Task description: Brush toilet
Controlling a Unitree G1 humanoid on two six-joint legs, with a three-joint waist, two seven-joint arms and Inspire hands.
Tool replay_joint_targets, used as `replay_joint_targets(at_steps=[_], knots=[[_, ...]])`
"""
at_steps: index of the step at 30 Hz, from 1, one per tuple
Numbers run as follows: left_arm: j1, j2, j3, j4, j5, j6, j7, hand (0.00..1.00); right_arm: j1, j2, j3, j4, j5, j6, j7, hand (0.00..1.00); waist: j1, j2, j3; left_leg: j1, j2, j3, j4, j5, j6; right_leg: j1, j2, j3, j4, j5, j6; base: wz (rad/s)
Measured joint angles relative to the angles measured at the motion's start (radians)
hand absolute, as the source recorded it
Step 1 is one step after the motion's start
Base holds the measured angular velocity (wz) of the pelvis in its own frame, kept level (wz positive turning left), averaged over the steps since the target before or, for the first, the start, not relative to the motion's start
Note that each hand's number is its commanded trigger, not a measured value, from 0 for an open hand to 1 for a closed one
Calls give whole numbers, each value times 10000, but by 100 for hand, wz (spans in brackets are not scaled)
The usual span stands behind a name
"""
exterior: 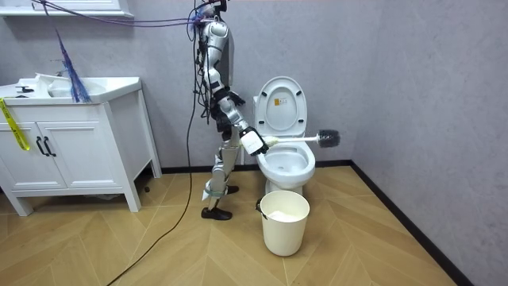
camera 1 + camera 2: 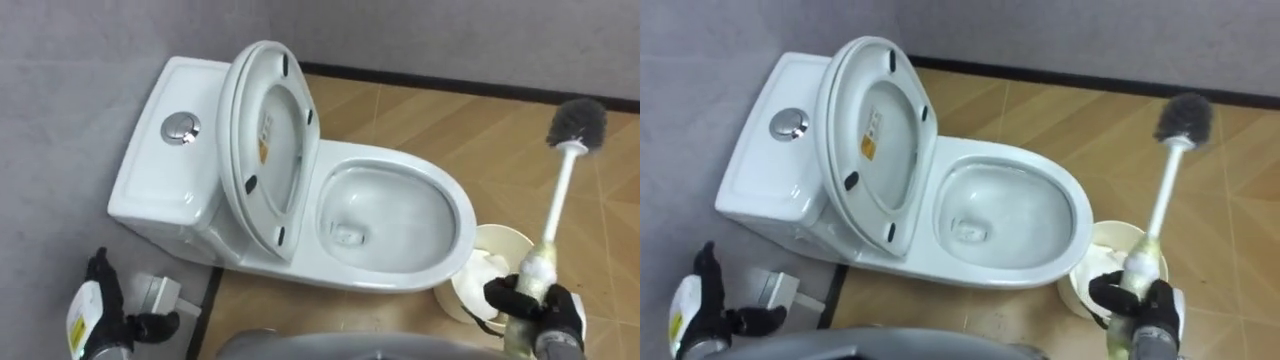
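Note:
The white toilet [image 2: 462,215] stands against the grey wall, its lid and seat [image 2: 268,140] tipped up and the bowl bare. My right hand [image 2: 532,300], at the lower right, is shut on the pale handle of a toilet brush [image 2: 561,190]. The brush slants up and away from me, and its dark bristle head [image 2: 577,125] hangs over the wooden floor to the right of the bowl. In the room view the brush [image 1: 295,140] lies about level, reaching out above the bowl [image 1: 287,164]. My left hand [image 2: 100,305] shows at the lower left, open and holding nothing.
A cream bucket [image 2: 505,236] with something white inside stands on the floor just right of the bowl, under the brush handle. A small pale box [image 2: 156,292] sits by the toilet's base. In the room view a white vanity cabinet [image 1: 71,139] stands at the left.

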Motion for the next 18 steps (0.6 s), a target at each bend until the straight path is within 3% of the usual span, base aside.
replay_joint_targets(at_steps=[5,7,11,18], knots=[[-30,-545,927,1141,-1562,-26,-401,0,129,49,-688,491,680,-80,-214,0,-191,61,10,297,19,156,-56,-138,-23,178,0,248,2,2,5,-15],[-44,-551,1117,1606,-2144,-14,-618,0,102,63,-831,752,911,-118,-213,0,-255,26,10,316,21,161,-60,-142,-23,168,0,259,-5,6,11,-12],[-214,-564,1301,2331,-2878,347,-1347,0,174,304,-886,1646,807,-58,-88,0,-408,-40,0,308,37,162,-58,-180,-31,161,9,284,-3,8,16,1],[-875,-582,1675,3152,-2701,1075,-2317,0,-169,355,-770,3485,-1361,394,394,0,-413,46,51,366,39,188,-30,-251,33,123,9,419,-10,41,75,-5]])
